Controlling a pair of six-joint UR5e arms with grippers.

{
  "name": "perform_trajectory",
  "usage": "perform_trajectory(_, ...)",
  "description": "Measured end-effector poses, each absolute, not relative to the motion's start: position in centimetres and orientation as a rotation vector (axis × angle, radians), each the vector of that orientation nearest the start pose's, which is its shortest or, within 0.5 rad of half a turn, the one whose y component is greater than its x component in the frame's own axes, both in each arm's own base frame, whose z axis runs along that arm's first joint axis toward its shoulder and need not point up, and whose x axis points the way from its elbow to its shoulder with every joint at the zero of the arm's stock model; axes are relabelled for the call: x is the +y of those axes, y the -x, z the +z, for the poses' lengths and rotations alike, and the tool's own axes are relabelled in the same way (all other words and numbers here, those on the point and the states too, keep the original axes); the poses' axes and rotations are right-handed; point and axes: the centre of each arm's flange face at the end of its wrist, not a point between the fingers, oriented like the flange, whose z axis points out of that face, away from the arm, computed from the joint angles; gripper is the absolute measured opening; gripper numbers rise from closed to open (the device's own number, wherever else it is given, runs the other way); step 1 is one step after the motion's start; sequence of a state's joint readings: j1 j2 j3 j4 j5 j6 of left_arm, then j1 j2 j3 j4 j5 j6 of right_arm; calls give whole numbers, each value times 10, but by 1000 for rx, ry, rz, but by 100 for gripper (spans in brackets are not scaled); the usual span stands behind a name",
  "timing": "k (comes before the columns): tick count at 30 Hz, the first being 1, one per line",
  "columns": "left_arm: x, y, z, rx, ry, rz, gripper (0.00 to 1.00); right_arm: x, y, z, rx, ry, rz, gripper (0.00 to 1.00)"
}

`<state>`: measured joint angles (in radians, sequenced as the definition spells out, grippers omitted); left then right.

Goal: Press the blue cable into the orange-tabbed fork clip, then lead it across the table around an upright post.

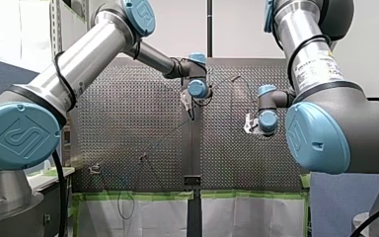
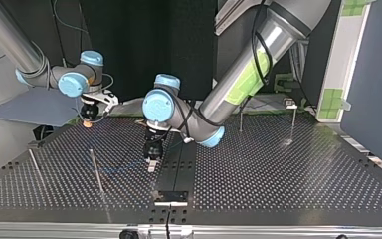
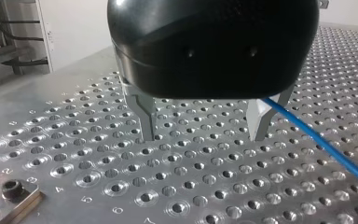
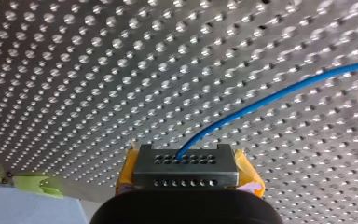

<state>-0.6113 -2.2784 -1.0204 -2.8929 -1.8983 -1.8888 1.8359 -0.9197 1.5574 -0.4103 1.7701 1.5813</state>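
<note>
Top view shows the perforated counter [image 2: 288,174] as the biggest thing, with a dark strip [image 2: 180,164] running down its middle. My left arm [image 2: 238,74] comes in from the upper right of this view and bends at an elbow low over the counter. Its wrist is turned so that the left jaws point straight down, with their tips close above the surface at the edge of the dark strip. My right arm [image 2: 10,40] enters at the upper left and runs nearly level. The right jaws also hang downward, near the far edge of the counter. A thin upright post [image 2: 96,172] stands on the counter in the left half of the top view, nearer to the camera than both wrists. In the left wrist view the two metal fingers [image 3: 145,116] stand wide apart above the holes. The blue cable [image 3: 317,140] passes just beside one of them and runs away over the counter. In the right wrist view the right jaws, with yellow pads [image 4: 247,172], are pressed together on the blue cable, which leaves their middle and curves across the counter.
</note>
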Motion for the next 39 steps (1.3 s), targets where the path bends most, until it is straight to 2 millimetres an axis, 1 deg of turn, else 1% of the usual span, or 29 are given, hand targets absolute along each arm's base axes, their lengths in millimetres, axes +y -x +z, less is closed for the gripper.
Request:
perform_trajectory(4,-522,-570,333,1506,51,-501,95,-594,-275,138,-1315,-1441,1103,0)
perform_trajectory(12,-520,-572,333,1505,54,-497,95,-595,-268,131,-1322,-1431,1090,0)
perform_trajectory(18,-520,-572,333,1505,54,-496,95,-595,-261,115,-1329,-1427,1074,0)
perform_trajectory(21,-519,-572,333,1505,54,-496,95,-596,-257,103,-1337,-1436,1053,0)
perform_trajectory(34,-519,-572,333,1505,53,-486,95,-600,-234,31,-1373,-1466,964,0)
perform_trajectory(39,-519,-573,333,1504,53,-481,95,-599,-226,8,-1394,-1472,940,0)
